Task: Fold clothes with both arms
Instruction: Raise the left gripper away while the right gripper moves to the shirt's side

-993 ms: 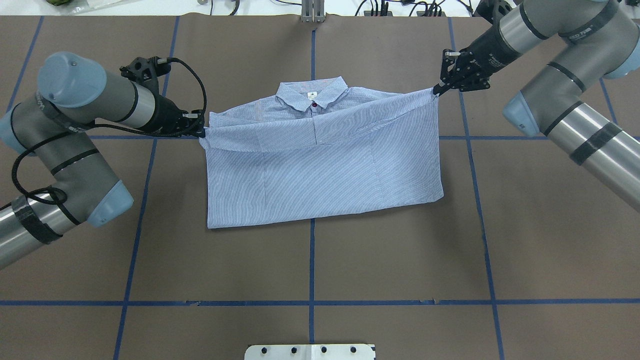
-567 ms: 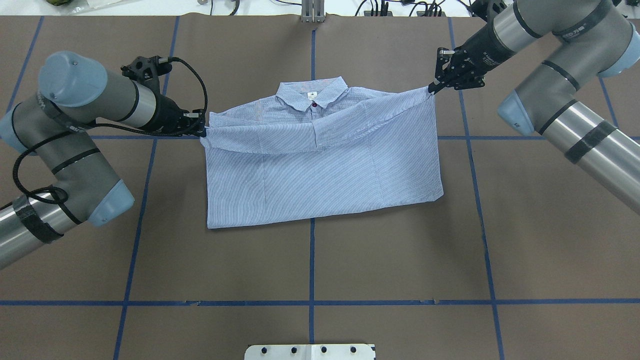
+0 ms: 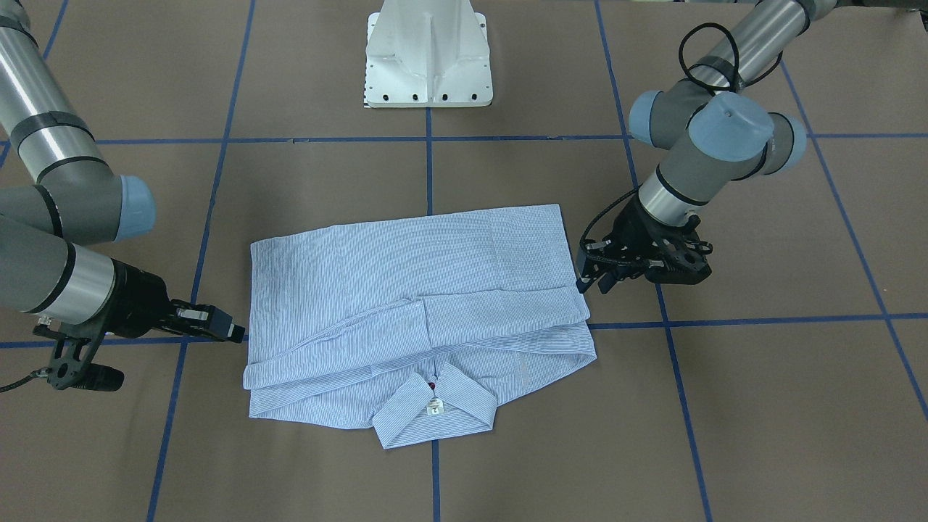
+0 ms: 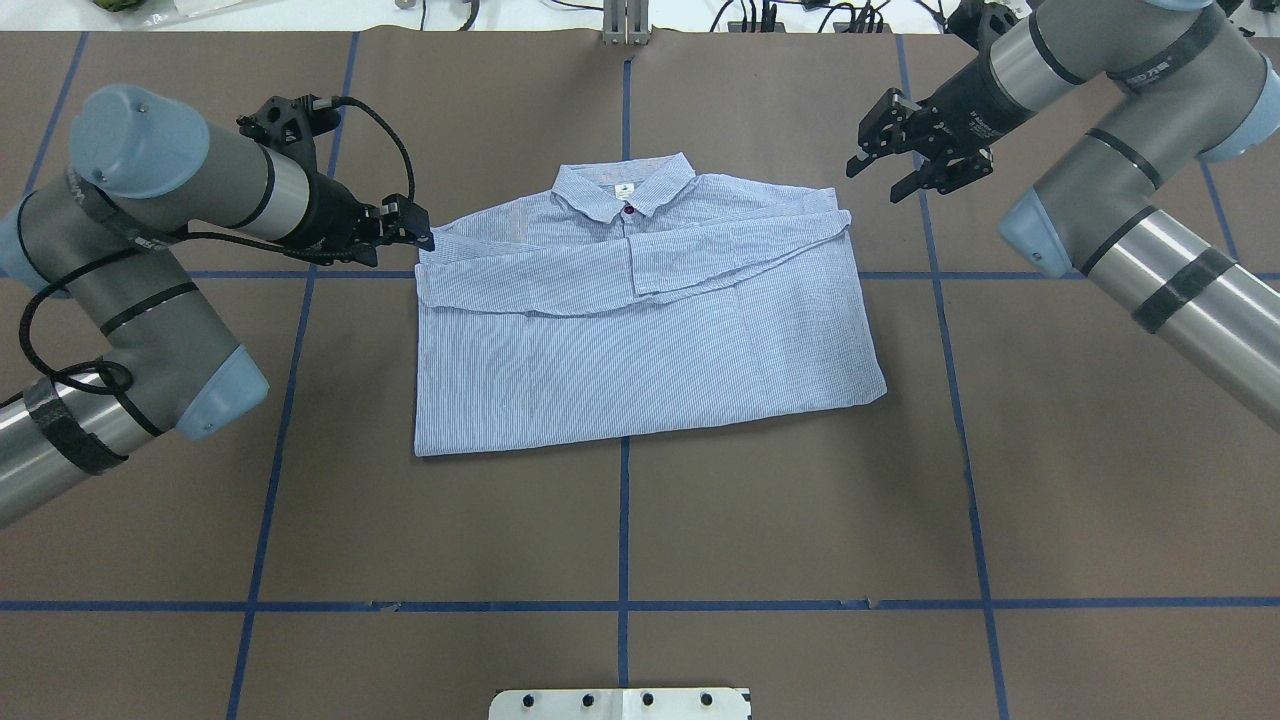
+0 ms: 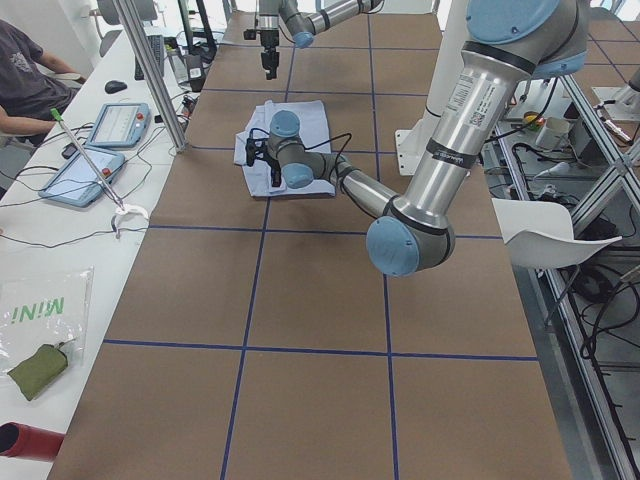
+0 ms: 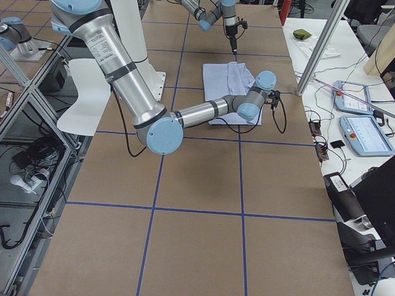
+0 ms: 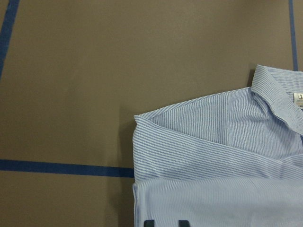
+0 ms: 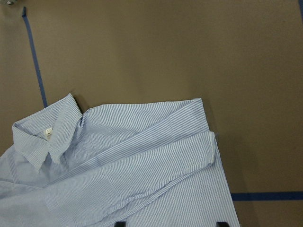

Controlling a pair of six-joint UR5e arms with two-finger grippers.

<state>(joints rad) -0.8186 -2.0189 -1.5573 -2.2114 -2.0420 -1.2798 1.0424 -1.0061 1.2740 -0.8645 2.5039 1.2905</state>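
Note:
The light blue striped shirt (image 4: 650,340) lies flat on the brown table, collar (image 4: 625,190) at the far edge and its lower part folded up over the chest. Its folded edge rests loosely below the collar. My left gripper (image 4: 418,232) hovers at the shirt's left shoulder corner, well open and holding nothing; the front-facing view shows this left gripper (image 3: 591,281) just off the cloth's edge. My right gripper (image 4: 880,178) stands about half open, clear of the right shoulder corner. Both wrist views look down on the shirt (image 7: 213,161) (image 8: 142,165) with nothing between the fingertips.
Blue tape lines (image 4: 624,520) divide the brown table cover. The white base pedestal (image 3: 428,58) stands at the robot's edge. A side bench with tablets (image 5: 115,125) runs along the far edge, and a person (image 5: 25,70) sits at it.
Both grippers have let go of the shirt's folded edge, which dropped flat onto the chest. The right gripper opened about halfway and stayed nearly in place; the left rose slightly toward the far side.

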